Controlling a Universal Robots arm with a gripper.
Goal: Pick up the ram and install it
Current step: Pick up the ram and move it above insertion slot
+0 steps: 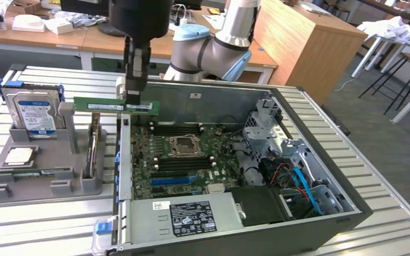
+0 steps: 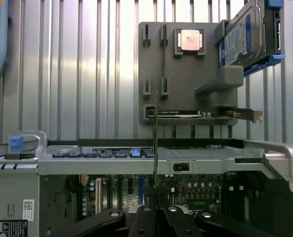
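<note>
So the gripper [image 1: 135,102] is pinching the ram [image 1: 98,104], jaws pressed tight on the board closer to its end on the exterior view's right. The stick is hanging in the air with its long edge level, touching nothing else. In the exterior view it's floating over the wall of the open computer case [image 1: 347,208] on the side next to the gray holder [image 1: 20,186], up above the motherboard [image 1: 183,160]. In the wrist view the ram [image 2: 156,148] is showing edge-on, a thin line sticking out from the gripper [image 2: 157,219]. The holder is sitting on the slatted table [image 1: 48,224], carrying an upright hard drive [image 1: 34,114], a CPU chip [image 1: 18,156] and a second green stick [image 1: 38,172] standing on its long edge.
</note>
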